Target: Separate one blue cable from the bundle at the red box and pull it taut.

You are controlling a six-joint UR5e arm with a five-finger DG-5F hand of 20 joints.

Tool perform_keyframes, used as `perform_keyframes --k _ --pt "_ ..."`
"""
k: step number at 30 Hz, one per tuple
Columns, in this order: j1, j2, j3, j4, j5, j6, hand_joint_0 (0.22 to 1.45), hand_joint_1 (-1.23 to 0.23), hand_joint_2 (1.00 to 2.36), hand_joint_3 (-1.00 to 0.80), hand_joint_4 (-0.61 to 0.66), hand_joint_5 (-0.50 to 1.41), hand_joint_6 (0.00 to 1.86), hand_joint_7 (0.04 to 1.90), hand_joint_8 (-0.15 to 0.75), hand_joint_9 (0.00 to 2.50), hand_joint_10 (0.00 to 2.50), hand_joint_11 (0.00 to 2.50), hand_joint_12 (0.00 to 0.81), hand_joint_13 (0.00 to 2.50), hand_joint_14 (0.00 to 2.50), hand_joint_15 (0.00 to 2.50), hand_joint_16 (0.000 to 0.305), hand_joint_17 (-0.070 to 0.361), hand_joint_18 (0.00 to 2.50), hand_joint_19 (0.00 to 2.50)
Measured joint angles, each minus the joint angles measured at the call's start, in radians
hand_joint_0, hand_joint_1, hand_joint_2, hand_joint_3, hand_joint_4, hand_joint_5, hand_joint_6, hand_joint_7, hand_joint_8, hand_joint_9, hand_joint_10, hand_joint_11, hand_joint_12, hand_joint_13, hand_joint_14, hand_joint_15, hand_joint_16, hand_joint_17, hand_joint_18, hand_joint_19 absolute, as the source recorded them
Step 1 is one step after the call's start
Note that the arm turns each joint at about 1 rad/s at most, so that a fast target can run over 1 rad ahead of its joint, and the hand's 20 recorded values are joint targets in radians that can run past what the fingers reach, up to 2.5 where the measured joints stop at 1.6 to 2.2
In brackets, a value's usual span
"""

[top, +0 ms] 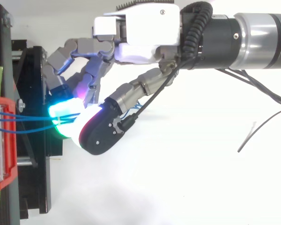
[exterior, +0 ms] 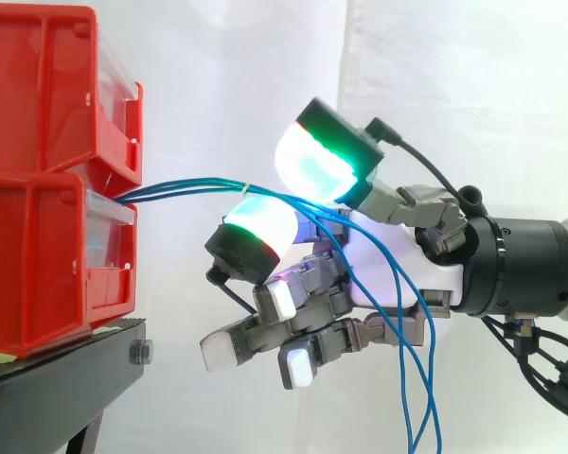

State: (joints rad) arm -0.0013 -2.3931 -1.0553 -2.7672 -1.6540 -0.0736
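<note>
Hand (exterior: pixel 398 257): two green-lit pads (exterior: pixel 314 159) pinch the blue cables (exterior: pixel 185 186) near the red box (exterior: pixel 38 270) (slack hanging below the palm).

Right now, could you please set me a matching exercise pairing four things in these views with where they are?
Things:
1. red bins
2. blue cables
3. black stand
4. robot hand

Places:
A. comes in from the side view's right edge
B. stacked at the left
C. run out from the bins, then hang down
D. underneath the bins

Pairs: 1-B, 2-C, 3-D, 4-A.
</note>
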Motion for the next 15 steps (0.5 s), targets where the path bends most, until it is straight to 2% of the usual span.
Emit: perform_keyframes --k 4,12,15 --pt "0.000 0.000 0.000 0.000 -0.001 -0.001 0.63 -0.69 1.01 -0.40 0.07 -0.13 0.78 1.18 0.340 0.97 0.02 0.71 0.394 0.62 0.01 0.36 0.049 0.111 0.82 0.64" --pt "0.000 0.000 0.000 0.000 -0.001 -0.001 0.64 -0.85 1.02 -0.19 0.04 -0.14 0.81 1.31 0.337 0.93 0.02 0.72 0.396 0.61 0.01 0.36 0.050 0.111 0.82 0.63" --pt "0.000 0.000 0.000 0.000 -0.001 -0.001 0.66 -0.89 1.02 -0.19 0.02 -0.16 0.85 1.26 0.335 0.90 0.02 0.72 0.398 0.59 0.01 0.35 0.050 0.112 0.81 0.62"
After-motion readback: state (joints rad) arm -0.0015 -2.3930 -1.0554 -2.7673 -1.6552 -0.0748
